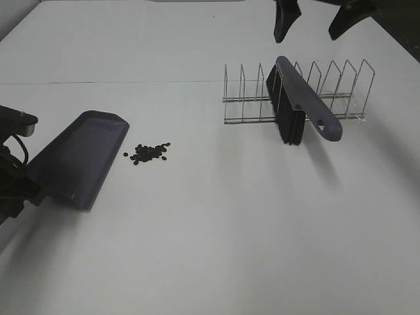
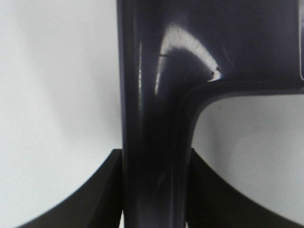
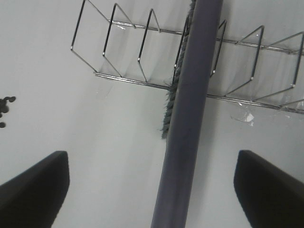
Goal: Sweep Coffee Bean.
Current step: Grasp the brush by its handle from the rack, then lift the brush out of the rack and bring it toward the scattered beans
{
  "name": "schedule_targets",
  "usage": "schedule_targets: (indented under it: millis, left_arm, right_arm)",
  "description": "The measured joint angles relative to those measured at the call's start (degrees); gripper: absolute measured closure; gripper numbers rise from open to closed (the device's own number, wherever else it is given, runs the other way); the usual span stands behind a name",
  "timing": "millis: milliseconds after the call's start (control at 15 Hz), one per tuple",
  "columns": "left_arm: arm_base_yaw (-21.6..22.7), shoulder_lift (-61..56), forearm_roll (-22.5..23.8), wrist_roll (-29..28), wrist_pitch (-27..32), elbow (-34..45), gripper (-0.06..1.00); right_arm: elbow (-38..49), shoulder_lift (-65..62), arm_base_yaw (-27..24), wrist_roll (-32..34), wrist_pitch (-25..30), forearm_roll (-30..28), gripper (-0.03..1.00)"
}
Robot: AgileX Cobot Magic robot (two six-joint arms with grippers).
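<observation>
Dustpan (image 1: 79, 161) sat lower left in the high view. The left end effector (image 2: 156, 190) was clamped on its handle, with a finger pressed against each side in the left wrist view. The pan's wide edge faced the coffee beans (image 1: 148, 153), a small dark cluster on the white counter (image 1: 216, 249) just right of that edge, close but not touching it. Couldn't tell if the edge lay flat on the counter.

The brush (image 1: 298, 105) was upper right, leaning in a slot of the wire rack (image 1: 335, 82), bristles down and handle angled toward the lower right. The right end effector (image 1: 319, 13) hung at the top edge of the frame above the brush. Its jaws were wide apart, holding nothing and touching nothing. In the right wrist view the handle ran between the two fingers with clear space on both sides.

Risks, as a judgement:
- The bristles sat among the rack wires, so a careless lift could snag and drag or tip the rack.
- The handle was slanted and smooth-looking, so an off-centre close could let it twist or slip.
- The beans were tiny and round, so a hard or fast stroke would scatter them past the pan.
- If the pan's edge was raised, beans would roll under it.
- The brush was well apart from the beans, so it needed a long carry across the counter.
</observation>
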Motion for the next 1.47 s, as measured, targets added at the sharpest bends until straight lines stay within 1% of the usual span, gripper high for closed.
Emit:
schedule_targets:
  millis: [133,267,400,667,733,867,1000,1067,1133,1467]
  left_arm:
    - [0.0,0.0,0.0,-0.3,0.6,0.0,0.62]
    - [0.0,0.0,0.0,-0.5,1.1,0.0,0.62]
    - [0.0,0.0,0.0,-0.5,1.6,0.0,0.62]
    - [0.0,0.0,-0.5,-0.5,1.8,0.0,0.62]
    - [0.0,0.0,-1.4,-0.5,1.8,0.0,0.62]
    - [0.0,0.0,-1.9,-0.5,1.9,0.0,0.62]
    - [0.0,0.0,-2.0,-0.5,1.9,0.0,0.62]
    - [0.0,0.0,-2.0,-0.5,2.0,0.0,0.62]
    - [0.0,0.0,-2.1,-0.5,2.0,0.0,0.62]
    - [0.0,0.0,-2.1,-0.6,2.0,0.0,0.62]
  right_arm:
    - [-0.6,4.6,0.0,-0.3,-2.1,-0.4,0.1]
    - [-0.6,9.1,0.0,-0.5,-3.6,-2.9,0.1]
    - [-0.6,12.4,0.0,-0.5,-4.9,-4.1,0.11]
    - [-0.6,14.9,0.0,-0.4,-7.6,-4.8,0.18]
    - [-0.6,15.5,0.0,-0.1,-9.0,-4.9,0.2]
    - [-0.6,15.6,0.0,0.0,-10.0,-5.0,0.22]
    - [-0.6,15.6,0.0,0.2,-10.1,-5.0,0.32]
    - [-0.6,15.6,0.0,0.7,-10.0,-5.6,0.48]
    - [-0.6,15.6,-0.1,2.1,-9.3,-6.6,0.59]
    - [-0.8,14.2,-0.3,3.4,-6.6,-7.2,0.6]
